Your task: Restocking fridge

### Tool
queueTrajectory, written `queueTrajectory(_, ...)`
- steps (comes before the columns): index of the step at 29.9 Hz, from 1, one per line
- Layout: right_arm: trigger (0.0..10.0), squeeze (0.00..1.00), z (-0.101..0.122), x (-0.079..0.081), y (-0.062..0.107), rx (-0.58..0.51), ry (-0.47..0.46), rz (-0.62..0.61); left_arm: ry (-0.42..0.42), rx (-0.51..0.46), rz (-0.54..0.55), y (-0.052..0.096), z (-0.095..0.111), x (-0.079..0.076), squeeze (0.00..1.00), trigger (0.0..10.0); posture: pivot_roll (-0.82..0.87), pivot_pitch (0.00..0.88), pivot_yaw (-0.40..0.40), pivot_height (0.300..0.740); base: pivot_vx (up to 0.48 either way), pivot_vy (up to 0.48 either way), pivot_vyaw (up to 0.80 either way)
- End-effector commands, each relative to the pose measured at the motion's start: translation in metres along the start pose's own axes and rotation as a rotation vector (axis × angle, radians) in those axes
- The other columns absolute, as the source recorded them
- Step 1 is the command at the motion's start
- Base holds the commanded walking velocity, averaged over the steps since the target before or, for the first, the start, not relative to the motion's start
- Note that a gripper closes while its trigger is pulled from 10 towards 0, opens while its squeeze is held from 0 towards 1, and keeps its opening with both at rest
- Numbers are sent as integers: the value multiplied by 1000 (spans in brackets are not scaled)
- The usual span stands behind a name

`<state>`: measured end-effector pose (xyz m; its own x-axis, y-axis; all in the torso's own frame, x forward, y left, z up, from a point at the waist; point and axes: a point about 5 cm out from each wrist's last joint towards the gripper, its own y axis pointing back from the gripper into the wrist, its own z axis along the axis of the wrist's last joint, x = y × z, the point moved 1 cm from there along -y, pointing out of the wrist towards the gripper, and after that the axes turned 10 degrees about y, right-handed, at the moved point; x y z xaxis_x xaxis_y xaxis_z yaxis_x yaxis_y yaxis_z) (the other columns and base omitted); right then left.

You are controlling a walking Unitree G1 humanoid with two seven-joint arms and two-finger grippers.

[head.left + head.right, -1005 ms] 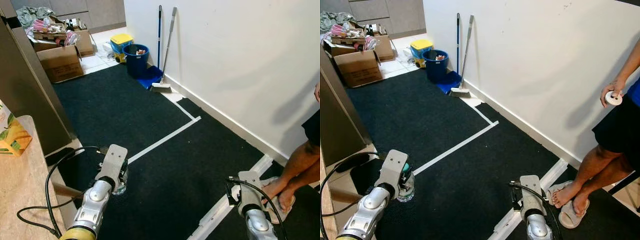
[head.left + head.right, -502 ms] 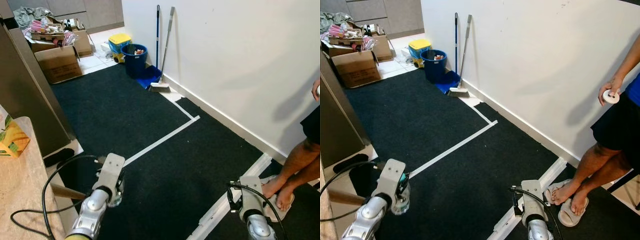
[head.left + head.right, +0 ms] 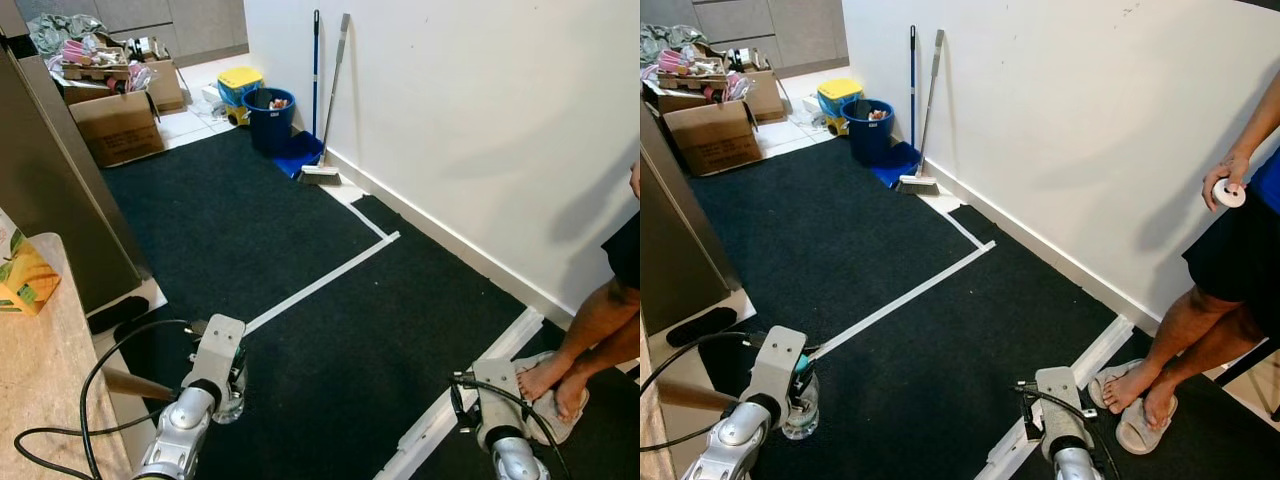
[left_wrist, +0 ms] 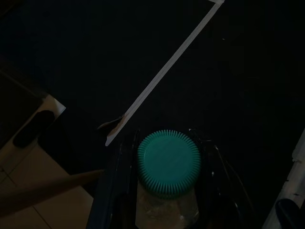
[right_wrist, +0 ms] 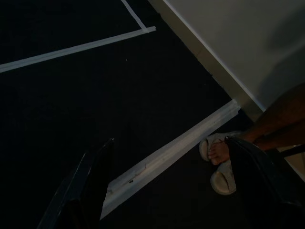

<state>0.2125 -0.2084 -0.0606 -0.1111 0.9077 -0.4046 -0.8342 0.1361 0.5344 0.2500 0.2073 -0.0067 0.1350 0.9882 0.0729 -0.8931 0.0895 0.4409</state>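
Two arms hang low over the black carpet (image 3: 330, 350). Left gripper (image 4: 164, 191) points forward, tilted somewhat down, fingers clamped on a clear jar (image 3: 800, 408) with teal ribbed lid (image 4: 168, 162). Right gripper (image 5: 167, 191) points forward, tilted somewhat down, fingers spread, holding nothing.

left arm (image 3: 200, 400) holding clear jar (image 3: 228, 400), black carpet (image 3: 300, 240), white wall (image 3: 480, 120)

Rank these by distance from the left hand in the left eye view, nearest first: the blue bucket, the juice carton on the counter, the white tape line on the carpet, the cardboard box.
From the left hand, holding a green-capped jar:
1. White tape line, just ahead, to its right.
2. Juice carton, on the counter to its left.
3. Blue bucket, far ahead, by the wall beside the broom.
4. Cardboard box, farthest, ahead on the left.
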Motion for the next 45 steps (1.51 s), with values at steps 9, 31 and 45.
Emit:
queueTrajectory(9, 10000, 0, 6, -11, -1, -48, 38, -60, 180, 55, 29, 2, -17, -9, 0, 10000, 34, 0, -76, 740, 0, 0, 0)
queueTrajectory(31, 10000, 0, 7, -7, 0, -63, 12, -31, 115, 9, -25, 0, -10, -18, 0, 10000, 27, 0, -84, 740, 0, 0, 0)
queueTrajectory(45, 10000, 0, 7, -6, -1, -58, 16, -25, 85, -2, -36, -2, -6, -19, 0, 10000, 28, 0, -79, 740, 0, 0, 0)
